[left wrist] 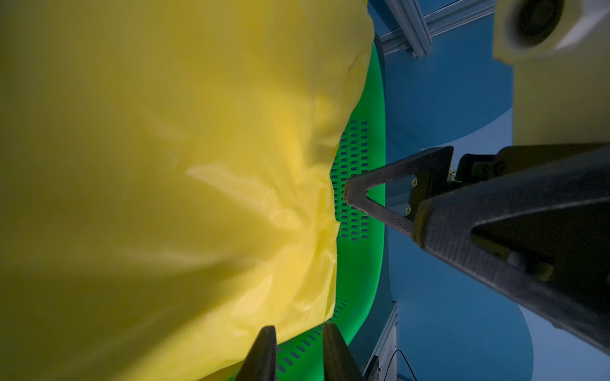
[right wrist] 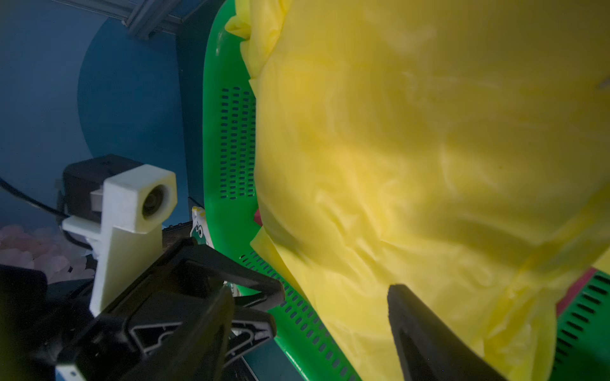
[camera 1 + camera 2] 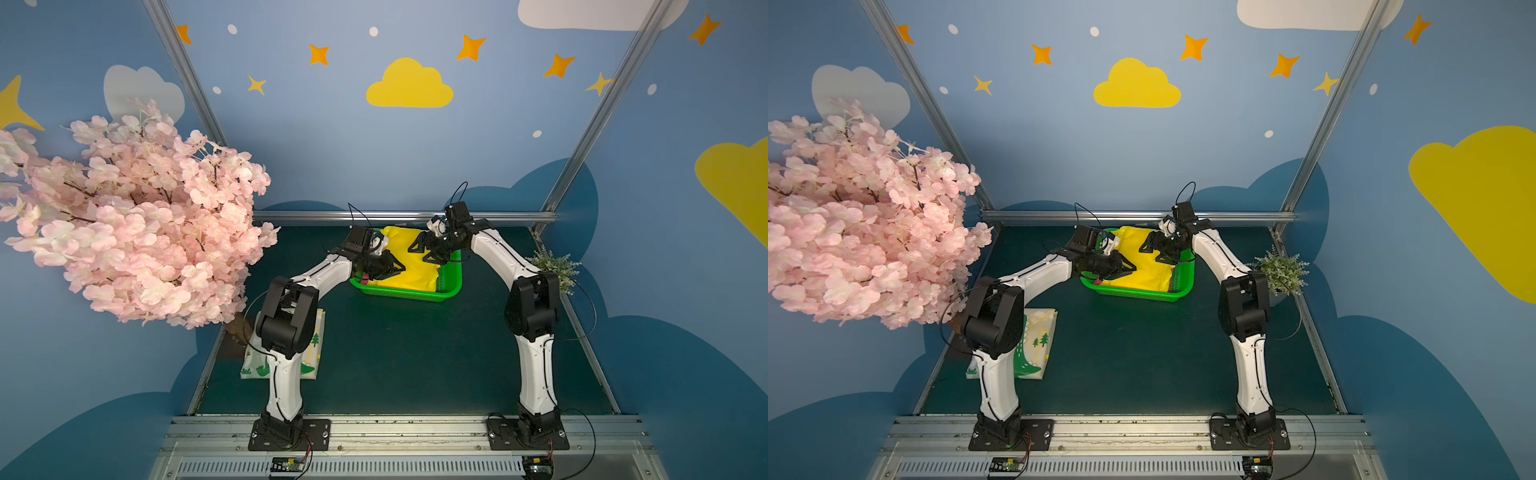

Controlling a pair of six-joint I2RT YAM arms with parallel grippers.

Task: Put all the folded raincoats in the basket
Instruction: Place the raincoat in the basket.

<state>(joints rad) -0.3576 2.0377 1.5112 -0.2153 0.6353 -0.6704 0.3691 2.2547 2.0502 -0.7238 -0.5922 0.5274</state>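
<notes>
A yellow raincoat [image 3: 411,268] [image 3: 1144,272] lies loosely folded inside the bright green basket [image 3: 415,296] [image 3: 1142,296] at the back middle of the table, covering most of it. My left gripper [image 3: 397,268] [image 1: 298,330] hovers over the basket's left end. Its jaws stand slightly apart with only green mesh showing between them. My right gripper [image 3: 422,251] [image 2: 310,313] hangs over the basket's far right part, open wide above the yellow plastic [image 2: 412,165] and holding nothing. A bit of pink [image 2: 576,290] peeks from under the raincoat [image 1: 181,165].
A folded pale piece with green dinosaur and tree prints [image 3: 311,353] lies at the front left, partly under my left arm. A pink blossom tree [image 3: 124,216] overhangs the left side. A small green plant [image 3: 555,266] stands at the right edge. A metal rail [image 3: 403,216] bounds the back.
</notes>
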